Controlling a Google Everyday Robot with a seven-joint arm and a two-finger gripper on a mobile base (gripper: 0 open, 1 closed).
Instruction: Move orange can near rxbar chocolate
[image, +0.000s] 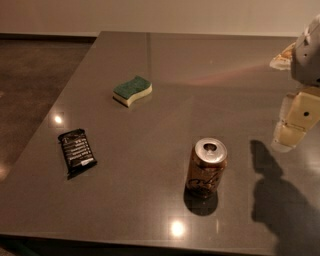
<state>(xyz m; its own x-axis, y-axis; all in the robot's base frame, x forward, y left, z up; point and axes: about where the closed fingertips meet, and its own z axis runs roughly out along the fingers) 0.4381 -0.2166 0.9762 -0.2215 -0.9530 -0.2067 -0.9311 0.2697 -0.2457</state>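
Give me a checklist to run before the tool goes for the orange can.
1. Orange can upright on the table, right of centre: ok.
2. Tool at the right edge, apart from the can: ok.
3. Rxbar chocolate in view, lying flat near the left edge: ok.
4. Straight line from can to bar free of objects; the sponge lies farther back: ok.
5. Bare table beside the bar to set the can on: ok.

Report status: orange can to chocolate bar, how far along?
Done: nothing; the small upright orange-brown can stands right of centre, apart from the flat black wrapped rxbar chocolate at left. In hand: nothing; the gripper hangs at the right edge, clear of the can. Left: grasp, carry, place.
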